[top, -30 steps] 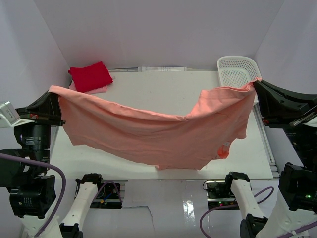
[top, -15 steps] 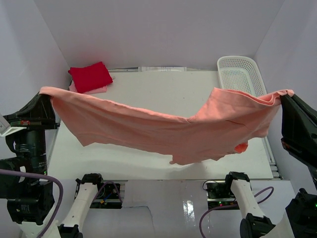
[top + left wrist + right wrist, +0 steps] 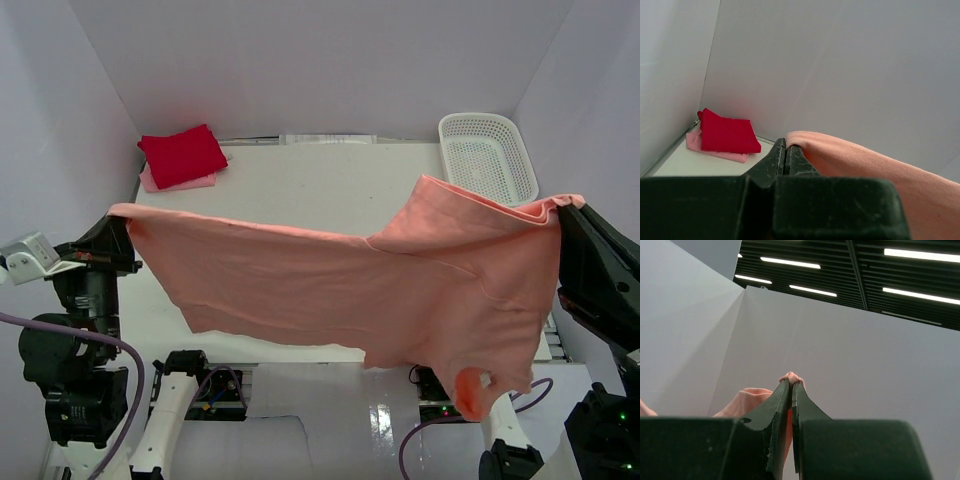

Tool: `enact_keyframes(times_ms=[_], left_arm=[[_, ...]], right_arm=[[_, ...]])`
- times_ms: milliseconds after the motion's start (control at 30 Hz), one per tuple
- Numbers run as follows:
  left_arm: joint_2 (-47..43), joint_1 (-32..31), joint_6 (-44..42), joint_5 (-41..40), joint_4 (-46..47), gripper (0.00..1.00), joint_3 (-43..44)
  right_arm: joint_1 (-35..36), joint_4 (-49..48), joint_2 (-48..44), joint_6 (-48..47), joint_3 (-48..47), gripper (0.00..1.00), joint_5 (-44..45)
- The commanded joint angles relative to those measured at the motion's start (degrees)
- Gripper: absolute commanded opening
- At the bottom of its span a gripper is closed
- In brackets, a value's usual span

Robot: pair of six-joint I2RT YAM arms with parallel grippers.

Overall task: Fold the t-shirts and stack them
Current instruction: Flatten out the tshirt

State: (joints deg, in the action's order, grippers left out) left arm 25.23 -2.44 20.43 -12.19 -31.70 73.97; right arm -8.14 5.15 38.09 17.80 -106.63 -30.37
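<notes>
As I watch, salmon-pink t-shirt (image 3: 400,290) hangs above the surface (image 3: 300,190); left end effector (image 3: 785,146) and right end effector (image 3: 791,384) each pinch its edge

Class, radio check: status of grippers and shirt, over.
Left gripper, right gripper: both shut on salmon shirt, stretched in air. Red shirt folded, far left. Basket far right.

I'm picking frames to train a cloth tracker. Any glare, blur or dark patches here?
Top external: even light, salmon-pink t-shirt sharp, faint glare on the glossy near ledge. Left wrist: left gripper dark and soft up close, red t-shirt clear. Right wrist: tilted upward, bright ceiling light strips, right gripper nearly silhouetted.
</notes>
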Motion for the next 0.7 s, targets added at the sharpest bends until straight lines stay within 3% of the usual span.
enact_keyframes(times_ms=[0, 333, 667], left_arm=[[-0.6, -0.1, 0.7, -1.9, -0.1, 0.0, -0.5], [-1.4, -0.1, 1.9, -3.9, -0.1, 0.0, -4.9], [-1.3, -0.1, 2.0, -3.4, 0.3, 0.0, -4.7]], right_arm=[[-0.4, -4.4, -1.8, 2.6, 3.9, 0.08, 0.4], [-0.4, -7.0, -2.6, 3.7, 14.0, 0.08, -1.7], [-0.4, -7.1, -1.9, 3.7, 13.4, 0.08, -2.8]])
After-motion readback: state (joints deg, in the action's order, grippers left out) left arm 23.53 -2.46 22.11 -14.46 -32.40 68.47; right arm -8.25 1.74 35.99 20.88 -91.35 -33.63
